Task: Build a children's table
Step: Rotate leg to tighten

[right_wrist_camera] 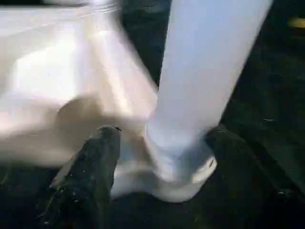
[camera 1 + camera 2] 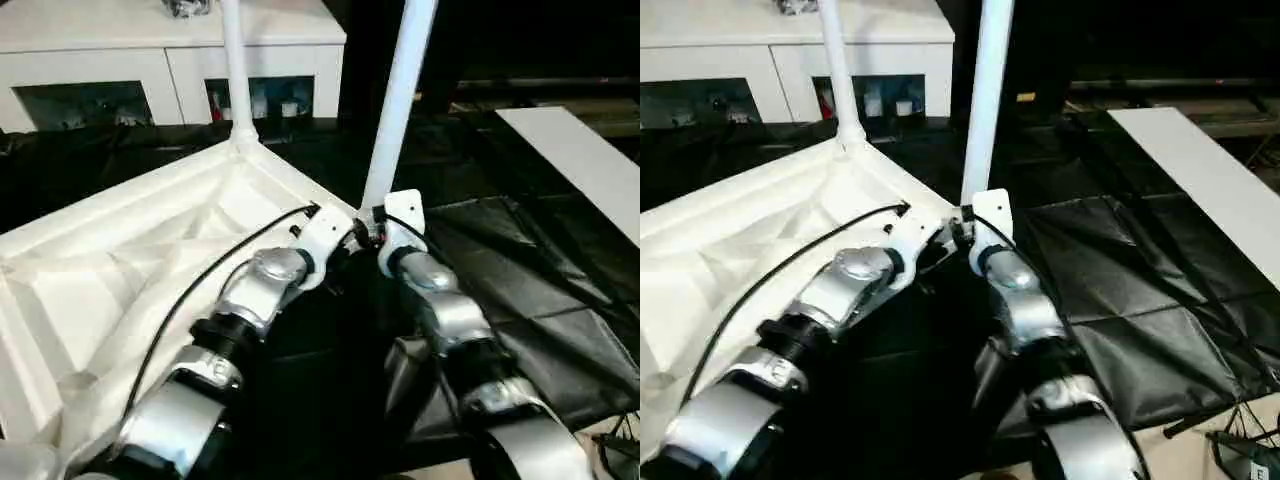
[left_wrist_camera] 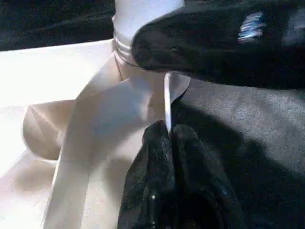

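2 legs (image 2: 398,105) upright in tabletop (image 2: 130,250) sockets — left end effector (image 3: 167,143) closed on tabletop rim — right end effector (image 1: 107,138) state unclear.

Head pair looking down, wrist views close on leg (image 2: 398,110) socket

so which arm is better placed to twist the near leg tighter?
Right, probably. The right gripper sits at the near leg's base with a finger beside the leg. The left gripper is shut, pinching the tabletop rim at that corner, steadying it.
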Motion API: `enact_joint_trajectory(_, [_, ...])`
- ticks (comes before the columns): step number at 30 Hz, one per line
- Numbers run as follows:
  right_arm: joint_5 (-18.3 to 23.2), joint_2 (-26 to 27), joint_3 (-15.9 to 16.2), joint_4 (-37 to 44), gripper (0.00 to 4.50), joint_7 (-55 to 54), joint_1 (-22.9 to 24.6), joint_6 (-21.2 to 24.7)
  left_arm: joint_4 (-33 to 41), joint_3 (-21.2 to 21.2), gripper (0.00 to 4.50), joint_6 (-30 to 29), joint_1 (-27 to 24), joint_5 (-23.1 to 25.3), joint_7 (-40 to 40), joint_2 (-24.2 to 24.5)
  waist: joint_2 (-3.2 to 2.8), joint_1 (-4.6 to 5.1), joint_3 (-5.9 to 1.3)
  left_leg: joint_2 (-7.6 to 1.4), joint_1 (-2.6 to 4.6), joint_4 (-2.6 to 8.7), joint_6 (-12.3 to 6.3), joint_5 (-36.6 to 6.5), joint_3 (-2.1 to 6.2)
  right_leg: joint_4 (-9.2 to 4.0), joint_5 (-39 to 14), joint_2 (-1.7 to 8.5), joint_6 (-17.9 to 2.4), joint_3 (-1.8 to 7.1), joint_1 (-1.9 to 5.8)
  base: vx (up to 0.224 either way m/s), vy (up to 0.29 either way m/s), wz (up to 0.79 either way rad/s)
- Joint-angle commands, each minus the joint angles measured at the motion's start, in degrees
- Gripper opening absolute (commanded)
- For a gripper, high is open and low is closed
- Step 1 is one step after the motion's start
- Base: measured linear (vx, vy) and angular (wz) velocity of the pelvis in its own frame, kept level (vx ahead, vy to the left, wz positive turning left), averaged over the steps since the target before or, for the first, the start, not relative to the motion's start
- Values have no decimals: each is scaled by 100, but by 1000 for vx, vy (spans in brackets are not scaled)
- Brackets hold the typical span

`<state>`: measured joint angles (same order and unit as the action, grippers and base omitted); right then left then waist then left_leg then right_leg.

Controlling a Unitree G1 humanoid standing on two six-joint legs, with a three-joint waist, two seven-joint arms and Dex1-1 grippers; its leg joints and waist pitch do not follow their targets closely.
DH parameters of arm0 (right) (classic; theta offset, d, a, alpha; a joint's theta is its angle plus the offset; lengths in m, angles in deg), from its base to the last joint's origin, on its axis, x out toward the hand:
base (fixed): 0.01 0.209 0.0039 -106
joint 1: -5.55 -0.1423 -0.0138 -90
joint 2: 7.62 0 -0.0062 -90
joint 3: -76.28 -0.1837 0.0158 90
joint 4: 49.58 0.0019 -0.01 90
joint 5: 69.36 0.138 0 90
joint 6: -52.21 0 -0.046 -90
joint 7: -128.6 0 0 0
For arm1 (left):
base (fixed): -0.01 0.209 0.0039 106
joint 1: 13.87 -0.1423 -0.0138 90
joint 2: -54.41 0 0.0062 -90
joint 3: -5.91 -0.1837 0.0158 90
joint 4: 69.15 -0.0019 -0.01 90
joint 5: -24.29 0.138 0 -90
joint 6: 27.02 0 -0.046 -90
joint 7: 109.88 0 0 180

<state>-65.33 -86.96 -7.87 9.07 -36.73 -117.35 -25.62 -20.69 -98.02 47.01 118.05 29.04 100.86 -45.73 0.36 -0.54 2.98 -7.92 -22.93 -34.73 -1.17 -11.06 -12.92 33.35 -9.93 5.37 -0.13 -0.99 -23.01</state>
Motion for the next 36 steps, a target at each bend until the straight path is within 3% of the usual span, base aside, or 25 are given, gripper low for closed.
enact_joint_trajectory(1, [158, -175, 163, 336, 315, 725, 169, 262, 243, -72, 0, 311, -128, -109, 491, 141, 10, -53, -410, -508, 179, 446, -494, -751, 301, -248, -141, 355, -1323, 142, 235, 0, 0, 0])
enact_joint_trajectory(4, [159, -983, 422, 867, 315, 1767, 581, 138, 683, -246, 0, 260, -414, -327, 1464, 511, 5, -101, -417, -527, 203, 427, -528, -659, 289, -232, -65, 356, -1466, 133, 225, 0, 0, 0])
enact_joint_trajectory(7, [249, -1475, 384, 1186, 315, 2290, 800, 140, 961, -402, 0, 501, -600, -406, 2118, 838, 1, -173, -389, -543, 247, 442, -454, -802, 266, -250, -289, 341, -1514, 140, 191, 0, 0, 0])
enact_joint_trajectory(9, [495, -1751, 297, 1484, 315, 2828, 989, 176, 1570, -470, 0, 417, -845, -749, 2874, 1076, -15, -181, -373, -562, 249, 480, -313, -1081, 279, -259, -598, 355, -1456, 152, 197, 0, 0, 0])
enact_joint_trajectory(11, [604, -1866, 285, 1602, 315, 3095, 1068, 206, 1815, -519, 0, 315, -927, -834, 3114, 1182, -27, -179, -354, -582, 282, 505, -218, -1315, 274, -287, -761, 340, -1413, 158, 156, 0, 0, 0])
enact_joint_trajectory(12, [663, -1907, 264, 1626, 332, 3197, 1082, 265, 1839, -534, 0, 373, -932, -804, 3122, 1199, -26, -154, -353, -564, 265, 516, -156, -1381, 280, -278, -813, 326, -1417, 154, 156, 0, 0, 0])
enact_joint_trajectory(13, [845, -2006, 224, 1681, 349, 3479, 1110, 424, 1910, -524, 0, 358, -950, -799, 3125, 1205, 22, -146, -350, -555, 260, 519, -149, -1424, 273, -295, -890, 320, -1405, 152, 154, 0, 0, 0])
enact_joint_trajectory(15, [949, -2118, 280, 1770, 352, 3749, 1153, 485, 1975, -537, 0, 331, -964, -795, 3148, 1229, -5, -186, -348, -570, 304, 513, -73, -1494, 269, -309, -1027, 343, -1375, 169, 129, 0, 0, 0])
enact_joint_trajectory(17, [914, -2194, 386, 1849, 375, 3908, 1194, 402, 1994, -562, 0, 350, -967, -764, 3163, 1254, 28, -198, -347, -565, 285, 516, -53, -1462, 263, -306, -1029, 344, -1338, 169, 133, 0, 0, 0])
enact_joint_trajectory(20, [911, -2252, 475, 1971, 396, 4092, 1250, 355, 2078, -584, 0, 334, -996, -734, 3197, 1293, 24, -224, -357, -563, 262, 509, -79, -1314, 272, -285, -952, 364, -1302, 170, 153, 0, 0, 0])
enact_joint_trajectory(27, [415, -2014, 636, 1466, 396, 3626, 966, 131, 2189, -599, 0, 258, -1012, -721, 3244, 1295, 42, -244, -392, -541, 249, 448, -269, -823, 254, -227, -531, 359, -1424, 157, 162, 0, 0, 0])
enact_joint_trajectory(30, [506, -1914, 545, 1388, 396, 3613, 914, 149, 2178, -596, 0, 267, -1017, -713, 3248, 1309, 50, -249, -390, -538, 245, 445, -304, -786, 252, -219, -487, 349, -1431, 153, 170, 0, 0, 0])
enact_joint_trajectory(36, [543, -1824, 502, 1202, 341, 3641, 885, 116, 2202, -598, 0, 228, -1049, -711, 3273, 1320, 40, -260, -390, -541, 250, 443, -291, -818, 253, -222, -561, 350, -1424, 152, 172, 0, 0, 0])
